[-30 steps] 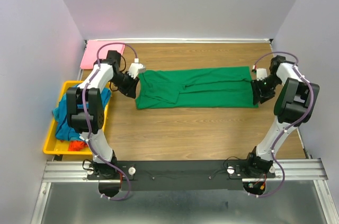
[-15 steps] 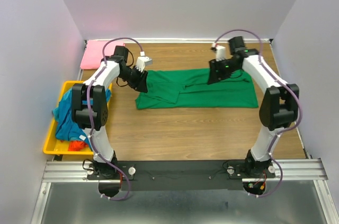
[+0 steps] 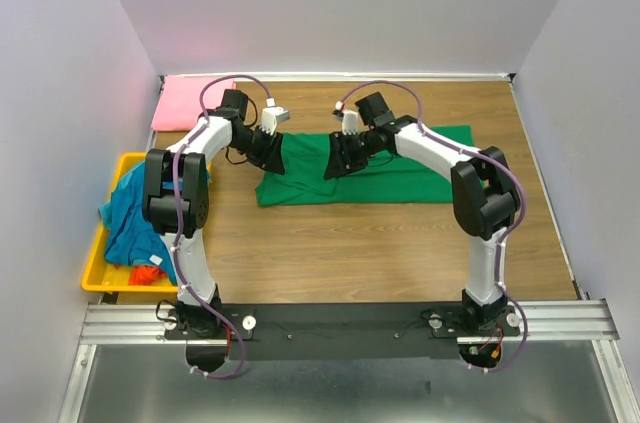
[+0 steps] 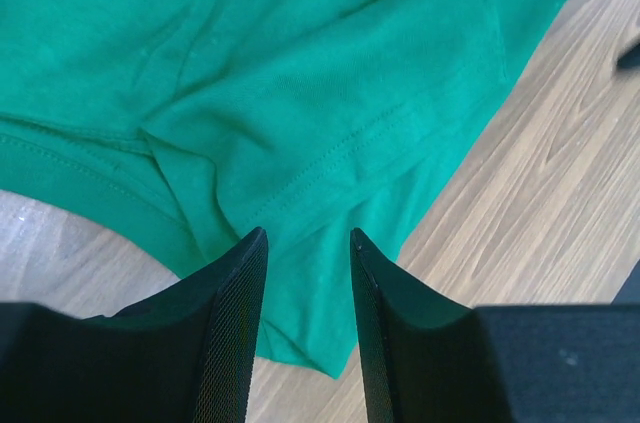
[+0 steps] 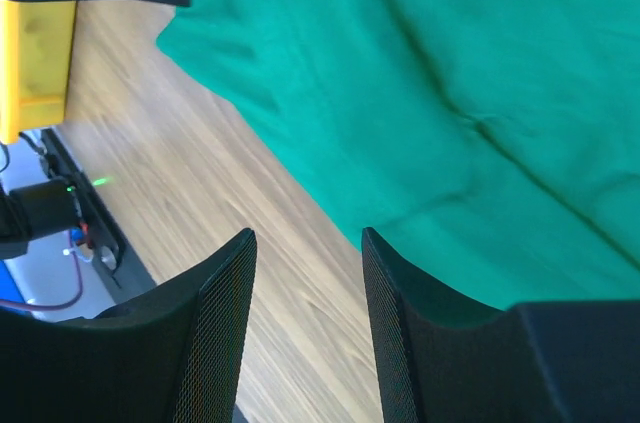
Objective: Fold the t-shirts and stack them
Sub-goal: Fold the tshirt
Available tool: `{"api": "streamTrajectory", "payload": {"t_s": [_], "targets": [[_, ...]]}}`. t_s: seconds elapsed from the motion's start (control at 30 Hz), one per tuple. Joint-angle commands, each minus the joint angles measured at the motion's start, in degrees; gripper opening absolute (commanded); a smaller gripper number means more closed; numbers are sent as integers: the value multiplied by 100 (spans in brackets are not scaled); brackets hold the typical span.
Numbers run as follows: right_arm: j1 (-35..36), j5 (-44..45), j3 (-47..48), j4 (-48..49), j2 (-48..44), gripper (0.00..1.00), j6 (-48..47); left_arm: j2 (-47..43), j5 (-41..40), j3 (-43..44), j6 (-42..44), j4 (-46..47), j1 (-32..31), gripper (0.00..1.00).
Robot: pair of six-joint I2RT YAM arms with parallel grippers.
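A bright green t-shirt (image 3: pixel 400 181) lies flat as a long strip across the middle of the wooden table (image 3: pixel 380 243). My left gripper (image 3: pixel 272 160) hovers over its left end, open, with green cloth (image 4: pixel 300 63) lying below the gap (image 4: pixel 307 238). My right gripper (image 3: pixel 334 167) reaches in over the shirt's left-middle part, open, above the shirt's near edge (image 5: pixel 480 63) and bare wood (image 5: pixel 308 238). Neither holds anything. A folded pink t-shirt (image 3: pixel 190 101) lies at the back left. A teal-blue t-shirt (image 3: pixel 125 213) and a bit of an orange-red one (image 3: pixel 148 273) sit in the bin.
A yellow plastic bin (image 3: pixel 97 286) stands at the left edge of the table, also seen in the right wrist view (image 5: pixel 35 53). White walls close in the back and both sides. Bare wood lies in front of the green shirt.
My right arm has swung from the shirt's right end across to its left-middle part. My left gripper has shifted slightly right over the left end. Its jaws stand a little wider.
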Motion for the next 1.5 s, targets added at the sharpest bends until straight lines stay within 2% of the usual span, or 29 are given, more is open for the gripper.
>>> {"api": "streamTrajectory", "payload": {"t_s": [0.0,0.47,0.93,1.47], "targets": [[239,-77,-237,537,225,53,532,105,171,-52,-172,221,-5,47],[381,186,-1020,889,84,53,823,113,100,-236,-66,239,-22,48],[398,239,-660,924,357,48,910,131,127,-280,-84,283,-22,48],[398,248,-624,924,322,11,849,307,-154,-61,-102,177,-14,46]]}}
